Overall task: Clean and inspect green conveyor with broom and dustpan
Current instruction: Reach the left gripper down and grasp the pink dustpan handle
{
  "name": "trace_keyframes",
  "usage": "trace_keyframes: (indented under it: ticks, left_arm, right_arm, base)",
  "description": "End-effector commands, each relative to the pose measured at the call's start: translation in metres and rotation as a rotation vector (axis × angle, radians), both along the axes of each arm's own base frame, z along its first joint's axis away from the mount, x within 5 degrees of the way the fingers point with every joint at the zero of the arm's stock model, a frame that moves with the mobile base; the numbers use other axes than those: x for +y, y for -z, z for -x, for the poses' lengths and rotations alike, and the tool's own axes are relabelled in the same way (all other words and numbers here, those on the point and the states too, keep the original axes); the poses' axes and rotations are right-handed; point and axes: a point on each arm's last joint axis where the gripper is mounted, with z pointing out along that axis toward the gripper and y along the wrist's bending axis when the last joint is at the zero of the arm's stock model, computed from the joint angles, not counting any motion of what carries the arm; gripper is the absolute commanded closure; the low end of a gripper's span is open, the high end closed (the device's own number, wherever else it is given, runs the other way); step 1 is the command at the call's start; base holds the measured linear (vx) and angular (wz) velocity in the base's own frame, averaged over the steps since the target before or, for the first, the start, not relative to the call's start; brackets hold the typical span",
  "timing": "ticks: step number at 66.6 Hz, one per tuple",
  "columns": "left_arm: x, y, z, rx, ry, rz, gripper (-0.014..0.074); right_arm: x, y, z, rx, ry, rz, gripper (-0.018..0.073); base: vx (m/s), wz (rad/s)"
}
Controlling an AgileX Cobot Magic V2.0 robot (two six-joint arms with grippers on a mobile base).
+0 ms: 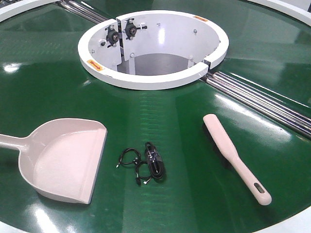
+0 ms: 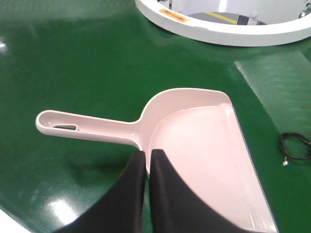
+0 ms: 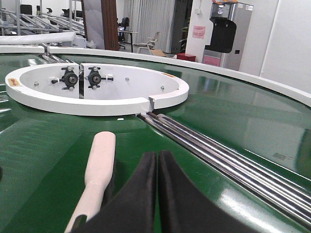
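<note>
The green conveyor (image 1: 160, 121) fills the front view around its white ring-shaped opening (image 1: 153, 77). On the belt at the left lies the pale pink dustpan (image 1: 68, 160), its handle running off the left edge. At the right lies the broom (image 1: 233, 155), bristles down, handle end nearest me. My left gripper (image 2: 147, 154) is shut with nothing in it, held well above the belt, short of the dustpan. My right gripper (image 3: 157, 156) is also shut and empty, held level well above the belt, short of the broom (image 3: 99, 167).
Small black cables and a black clip-like item (image 1: 146, 162) lie on the belt between dustpan and broom. Steel roller strips (image 1: 262, 99) run from the ring to the right. Beyond the conveyor's white rim (image 3: 272, 82) stand chairs and machines.
</note>
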Motion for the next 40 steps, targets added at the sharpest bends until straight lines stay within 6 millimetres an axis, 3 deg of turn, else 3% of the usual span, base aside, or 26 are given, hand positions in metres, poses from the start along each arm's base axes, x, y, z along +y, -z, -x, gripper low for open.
trace_keyframes:
  ticks: [1, 10, 24, 31, 40]
  left_arm:
    - [-0.0002, -0.0179, -0.0049, -0.099, -0.005, 0.018, 0.0550]
    - [-0.0001, -0.0185, -0.0052, -0.107, -0.001, 0.007, 0.0423]
    - [-0.0001, -0.0185, -0.0052, -0.107, 0.000, 0.002, 0.0125]
    - [-0.0006, -0.0188, -0.0053, -0.110, -0.002, 0.020, 0.0066]
    - [-0.0016, -0.0197, -0.0052, -0.112, 0.002, 0.038, 0.0062]
  right_arm:
    - [0.0000, -0.0065, 0.0010, -0.082, 0.002, -0.006, 0.0568]
    - [0.0000, -0.0065, 0.0010, -0.082, 0.002, -0.006, 0.0568]
    - [0.0000, -0.0065, 0.0010, -0.082, 0.002, -0.006, 0.0568]
    - [0.0000, -0.0065, 0.0010, -0.082, 0.002, -0.006, 0.0568]
    - [0.0000, -0.0065, 0.0010, -0.082, 0.002, -0.006, 0.0568]
  base:
    - [0.00, 0.00]
    - [0.00, 0.00]
    - [0.00, 0.00]
    - [0.00, 0.00]
    - [0.00, 0.00]
